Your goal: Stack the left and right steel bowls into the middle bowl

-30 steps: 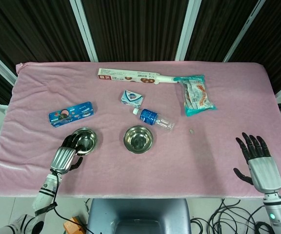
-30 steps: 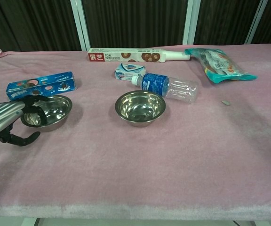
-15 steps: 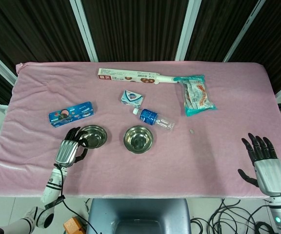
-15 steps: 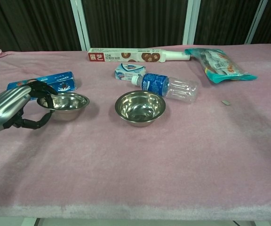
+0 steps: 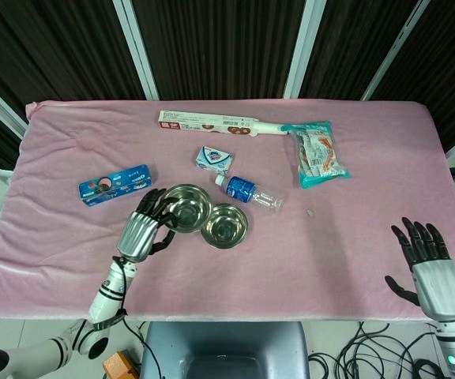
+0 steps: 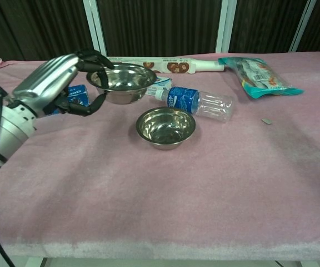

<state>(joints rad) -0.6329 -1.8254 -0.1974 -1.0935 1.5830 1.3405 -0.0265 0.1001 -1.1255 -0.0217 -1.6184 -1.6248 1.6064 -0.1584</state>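
Note:
My left hand (image 5: 143,227) (image 6: 57,83) grips a steel bowl (image 5: 186,208) (image 6: 122,83) by its left rim and holds it in the air, level, just up and left of the middle bowl (image 5: 225,226) (image 6: 166,127), which rests on the pink cloth. In the head view the two rims nearly overlap. My right hand (image 5: 427,260) hovers open at the table's near right corner, fingers spread, holding nothing. It does not show in the chest view. Only these two steel bowls are visible.
A water bottle (image 5: 250,193) (image 6: 199,102) lies just behind the middle bowl. A blue biscuit box (image 5: 114,184) sits to the left, a small blue-white packet (image 5: 215,159) and a long box (image 5: 212,123) behind, a snack bag (image 5: 319,153) at back right. A small scrap (image 5: 310,212) lies on the cloth.
My left hand has lifted the left bowl off the cloth and carried it rightward and up, close to the middle bowl. The right hand has stayed almost in place.

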